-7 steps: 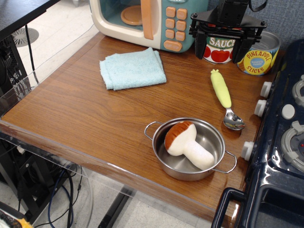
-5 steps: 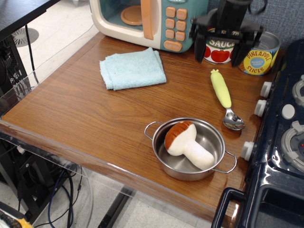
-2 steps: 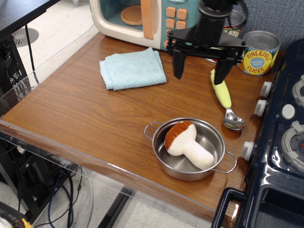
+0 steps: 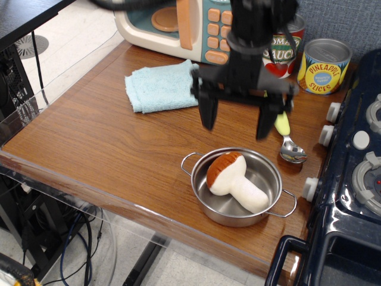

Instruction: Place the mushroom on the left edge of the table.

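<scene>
The mushroom [image 4: 234, 180], with a reddish-brown cap and a cream stem, lies on its side inside a small steel pot [image 4: 271, 210] near the front right of the brown wood-grain table [image 4: 101, 143]. My black gripper [image 4: 236, 128] hangs open above the pot's far rim, its two fingers spread wide and pointing down. Nothing is between the fingers. The mushroom sits just below and in front of them, untouched.
A light blue folded cloth [image 4: 161, 86] lies at the back left. A toy microwave [image 4: 178, 24] and two cans [image 4: 324, 65] stand along the back. A yellow-green-handled spoon [image 4: 287, 140] lies right of the gripper. A dark blue toy stove [image 4: 351, 179] fills the right side.
The gripper has come forward from the cans at the back to just above the pot, staying open. The mushroom and pot have not moved.
</scene>
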Motion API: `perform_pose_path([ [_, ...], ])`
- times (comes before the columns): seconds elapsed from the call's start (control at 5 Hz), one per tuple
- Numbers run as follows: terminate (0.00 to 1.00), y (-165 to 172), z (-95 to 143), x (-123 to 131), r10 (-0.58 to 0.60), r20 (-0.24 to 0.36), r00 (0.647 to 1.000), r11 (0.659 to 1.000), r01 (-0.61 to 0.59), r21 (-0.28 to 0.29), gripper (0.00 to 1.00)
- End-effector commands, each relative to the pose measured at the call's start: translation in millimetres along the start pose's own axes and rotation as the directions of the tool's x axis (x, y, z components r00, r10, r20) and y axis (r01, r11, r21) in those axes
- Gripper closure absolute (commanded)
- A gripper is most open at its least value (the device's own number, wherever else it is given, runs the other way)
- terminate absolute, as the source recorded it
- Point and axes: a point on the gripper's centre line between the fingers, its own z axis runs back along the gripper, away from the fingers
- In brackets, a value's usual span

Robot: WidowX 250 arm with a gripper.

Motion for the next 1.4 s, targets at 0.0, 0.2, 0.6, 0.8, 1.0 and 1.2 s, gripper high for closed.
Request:
perform_pose_path([
  [0.0, 0.0, -12, -15, -21, -0.11, 0.009, 0.994, 0.993, 0.11, -0.05, 0.0],
  [0.2, 0.0, -14, -29, -29, -0.137, -0.012, 0.991, 0.991, 0.137, -0.002, 0.0],
  [0.6, 0.0, -3, -47, -29, -0.105, -0.034, 0.994, 0.992, 0.107, 0.063, 1.0],
  [0.8, 0.0, -1, -52, -28, -0.102, -0.04, 0.994, 0.991, 0.105, 0.079, 1.0],
  [1.0, 0.0, 1, -54, -27, -0.096, -0.046, 0.994, 0.991, 0.1, 0.086, 1.0],
  [1.2, 0.0, 2, -57, -26, -0.095, -0.047, 0.994, 0.99, 0.099, 0.096, 1.0],
])
